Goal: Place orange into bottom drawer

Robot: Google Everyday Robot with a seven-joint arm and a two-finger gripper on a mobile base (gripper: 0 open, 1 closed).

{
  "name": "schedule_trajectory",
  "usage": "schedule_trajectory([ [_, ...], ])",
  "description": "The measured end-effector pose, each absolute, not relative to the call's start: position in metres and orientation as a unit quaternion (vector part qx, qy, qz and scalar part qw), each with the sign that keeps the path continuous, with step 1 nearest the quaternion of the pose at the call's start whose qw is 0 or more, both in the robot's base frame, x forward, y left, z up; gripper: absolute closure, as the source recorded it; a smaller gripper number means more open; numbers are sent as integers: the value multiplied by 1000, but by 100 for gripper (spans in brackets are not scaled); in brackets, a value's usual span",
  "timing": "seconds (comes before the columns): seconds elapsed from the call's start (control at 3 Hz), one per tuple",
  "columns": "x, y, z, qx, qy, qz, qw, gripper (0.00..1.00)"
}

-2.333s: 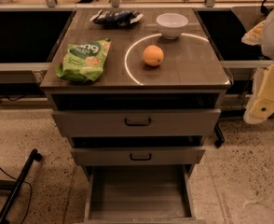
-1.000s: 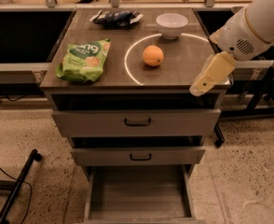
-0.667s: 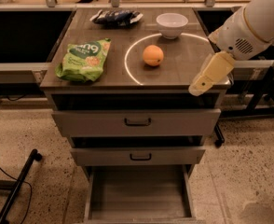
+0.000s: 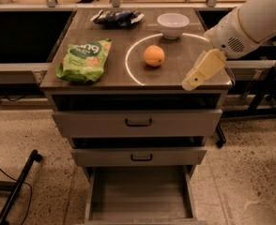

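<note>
The orange rests on the brown cabinet top, inside a white ring of light. The bottom drawer is pulled out below, and its flat grey floor is bare. My gripper hangs at the end of the white arm over the top's front right corner. It is to the right of the orange and a little nearer the front edge, apart from it, with nothing seen in it.
A green snack bag lies on the left of the top. A white bowl and a dark packet sit at the back. The top drawer and middle drawer stand slightly open. A black stand leg lies on the floor at left.
The arm has swung in from the far right to the cabinet's front right corner and has edged slightly left in the last second. The orange and drawers have not moved.
</note>
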State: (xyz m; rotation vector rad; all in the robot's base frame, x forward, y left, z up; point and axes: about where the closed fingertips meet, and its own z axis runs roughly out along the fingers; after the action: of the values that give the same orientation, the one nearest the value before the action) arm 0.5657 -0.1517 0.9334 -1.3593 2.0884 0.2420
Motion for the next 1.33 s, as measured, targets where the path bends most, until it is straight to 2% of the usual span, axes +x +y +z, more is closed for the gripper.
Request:
schedule_trajectory([
  [0.67,639,-92,901,-500,788,121,337,0],
  [1.33,685,-66,870,-456,811,120,347,0],
])
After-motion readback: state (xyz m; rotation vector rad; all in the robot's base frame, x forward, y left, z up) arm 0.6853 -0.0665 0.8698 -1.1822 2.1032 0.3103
